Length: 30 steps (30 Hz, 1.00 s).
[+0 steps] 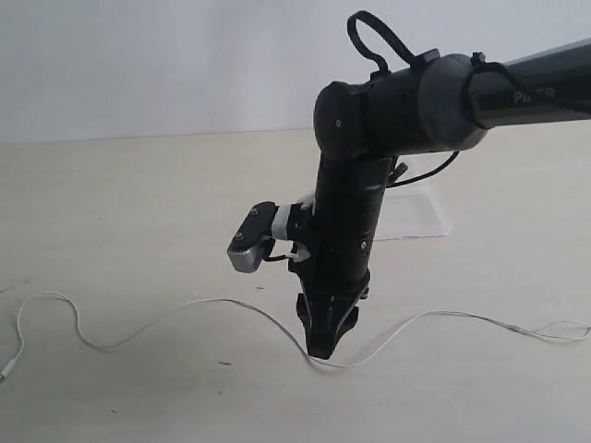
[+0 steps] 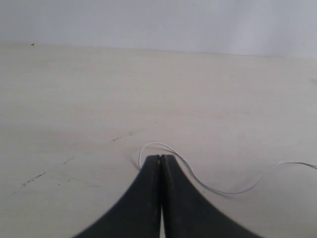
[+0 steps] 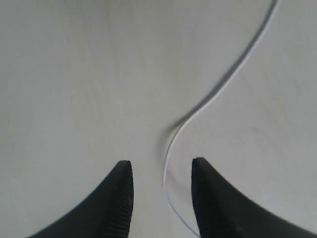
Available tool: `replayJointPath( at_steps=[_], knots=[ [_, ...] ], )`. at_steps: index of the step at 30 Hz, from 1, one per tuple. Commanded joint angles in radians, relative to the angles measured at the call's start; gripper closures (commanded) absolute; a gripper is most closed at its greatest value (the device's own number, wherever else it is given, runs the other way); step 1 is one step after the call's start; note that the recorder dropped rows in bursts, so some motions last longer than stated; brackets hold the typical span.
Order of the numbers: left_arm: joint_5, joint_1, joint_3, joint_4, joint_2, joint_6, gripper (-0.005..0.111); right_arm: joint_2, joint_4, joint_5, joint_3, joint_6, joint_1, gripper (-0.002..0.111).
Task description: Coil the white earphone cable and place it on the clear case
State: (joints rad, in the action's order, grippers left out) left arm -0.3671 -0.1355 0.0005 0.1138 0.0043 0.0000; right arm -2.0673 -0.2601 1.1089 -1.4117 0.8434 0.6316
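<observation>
The table (image 1: pixel 138 185) is smooth and matt, the clear case (image 1: pixel 423 217) glossy plastic (transparent).

Right jaws parted, left jaws closed

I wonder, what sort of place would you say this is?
Probably a robotics lab bench: a black robot arm works over a pale tabletop against a plain white wall, with a thin cable and a clear case laid out.
</observation>
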Motion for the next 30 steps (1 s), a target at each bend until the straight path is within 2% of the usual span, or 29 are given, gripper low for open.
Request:
replayJointPath(
  at_steps=[1, 7, 30],
  knots=[
    [0.007, -0.003, 0.000, 0.003, -0.004, 0.000, 0.107, 0.009, -0.009, -0.085, 0.052, 0.020, -0.004, 0.069],
    [0.007, -0.003, 0.000, 0.003, -0.004, 0.000, 0.107, -0.002, -0.011, -0.144, 0.060, 0.020, -0.004, 0.069],
    [0.007, -0.003, 0.000, 0.003, -0.004, 0.000, 0.107, -0.132, -0.026, -0.156, 0.062, -0.043, -0.004, 0.069]
  ],
)
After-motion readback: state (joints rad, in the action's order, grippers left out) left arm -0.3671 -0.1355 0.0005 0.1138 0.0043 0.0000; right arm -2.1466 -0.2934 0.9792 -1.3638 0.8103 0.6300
